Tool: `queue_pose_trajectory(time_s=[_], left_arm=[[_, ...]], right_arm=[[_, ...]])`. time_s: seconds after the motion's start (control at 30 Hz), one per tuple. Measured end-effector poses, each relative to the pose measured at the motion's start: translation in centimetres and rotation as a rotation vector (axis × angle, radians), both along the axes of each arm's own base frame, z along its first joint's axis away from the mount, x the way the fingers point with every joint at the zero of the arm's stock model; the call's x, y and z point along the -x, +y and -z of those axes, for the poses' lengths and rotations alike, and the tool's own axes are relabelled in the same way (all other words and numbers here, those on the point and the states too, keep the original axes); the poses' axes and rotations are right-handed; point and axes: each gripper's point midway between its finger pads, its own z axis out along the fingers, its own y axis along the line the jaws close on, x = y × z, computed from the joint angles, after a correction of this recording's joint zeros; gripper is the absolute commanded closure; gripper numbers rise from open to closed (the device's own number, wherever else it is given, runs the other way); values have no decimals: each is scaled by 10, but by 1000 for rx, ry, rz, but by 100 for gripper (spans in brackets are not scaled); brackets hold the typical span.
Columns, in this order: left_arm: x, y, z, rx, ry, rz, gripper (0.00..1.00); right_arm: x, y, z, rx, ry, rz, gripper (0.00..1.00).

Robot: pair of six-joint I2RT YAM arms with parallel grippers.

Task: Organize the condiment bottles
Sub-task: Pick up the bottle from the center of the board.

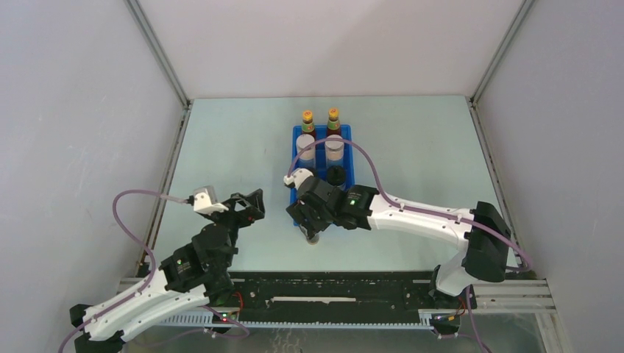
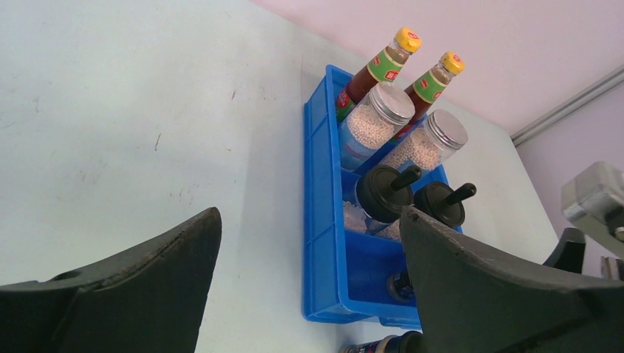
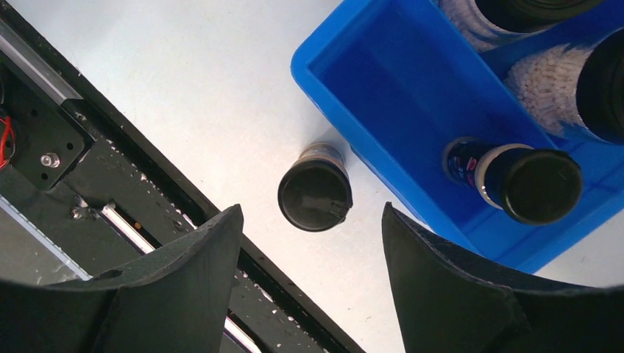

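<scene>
The blue tray (image 1: 297,140) holds two red sauce bottles (image 1: 307,121) with yellow caps at the back. In front of them are two grey-lidded jars (image 2: 383,110), then two black-lidded jars (image 2: 386,193). One tiny dark jar (image 3: 526,180) stands in the tray's near compartment. A second tiny dark jar (image 3: 315,195) stands upright on the table just outside the tray's near wall. My right gripper (image 3: 310,212) hovers above that jar, open, holding nothing. Left of the tray my left gripper (image 2: 309,213) is wide open and empty.
The black rail (image 3: 147,220) at the table's near edge lies close in front of the loose jar. The near-left compartment of the tray (image 3: 412,103) shows bare blue floor. White enclosure walls (image 1: 88,110) stand on both sides and at the back.
</scene>
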Motion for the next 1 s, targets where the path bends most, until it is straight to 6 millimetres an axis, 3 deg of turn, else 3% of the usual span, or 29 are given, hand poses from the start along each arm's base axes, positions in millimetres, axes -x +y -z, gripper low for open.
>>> queue_pose_trajectory(time_s=[1.0], left_arm=[[0, 2, 0, 1, -2, -6, 5]], right_arm=[[-6, 1, 39, 39, 86, -2, 25]])
